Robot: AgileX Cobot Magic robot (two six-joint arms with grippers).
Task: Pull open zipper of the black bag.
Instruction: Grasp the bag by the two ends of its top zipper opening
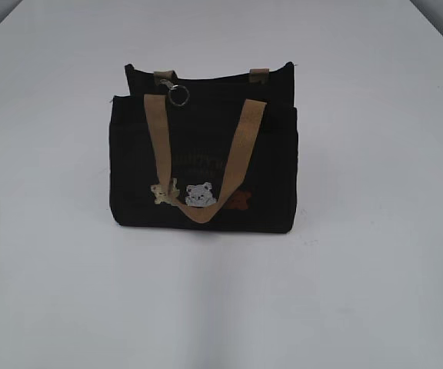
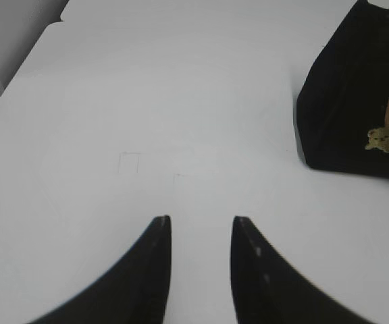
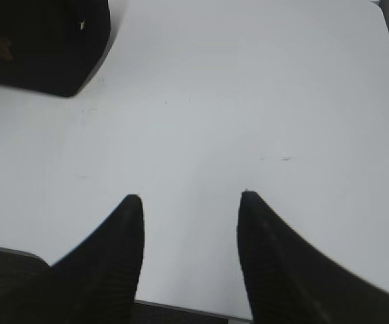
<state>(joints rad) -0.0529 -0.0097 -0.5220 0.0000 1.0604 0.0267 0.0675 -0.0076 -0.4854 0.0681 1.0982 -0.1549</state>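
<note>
One black bag [image 1: 206, 165] stands upright near the middle of the white table [image 1: 375, 292], front face toward the exterior camera. Nothing else rests on the table in any view.

Count on the bag:
- Two tan webbing handles. The front handle [image 1: 198, 157] hangs down flat against the front panel in a U, its bottom reaching almost to the base. Of the rear handle only two short stubs [image 1: 164, 75] show above the back edge.
- Three bear patches low on the front: one cream [image 1: 162, 193] at left, one grey-white [image 1: 201, 195] in the middle, one brown [image 1: 240, 201] at right. The front handle crosses between them.
- One zipper [image 1: 206, 91], a dark line along the top opening; whether it is shut along its whole length cannot be told from here.
- One silver ring pull [image 1: 178, 95], lying at the left part of the top edge, just beside the left leg of the front handle.

Two grippers, both well apart from the bag, neither visible in the exterior view.
- Left gripper [image 2: 201, 226]: the two dark fingers stand apart with bare table between them, holding nothing. The bag's left end sits at the upper right of its wrist view.
- Right gripper [image 3: 191, 202]: fingers spread wider, likewise empty, over bare table near the front edge. A corner of the bag shows at the upper left of its wrist view.
</note>
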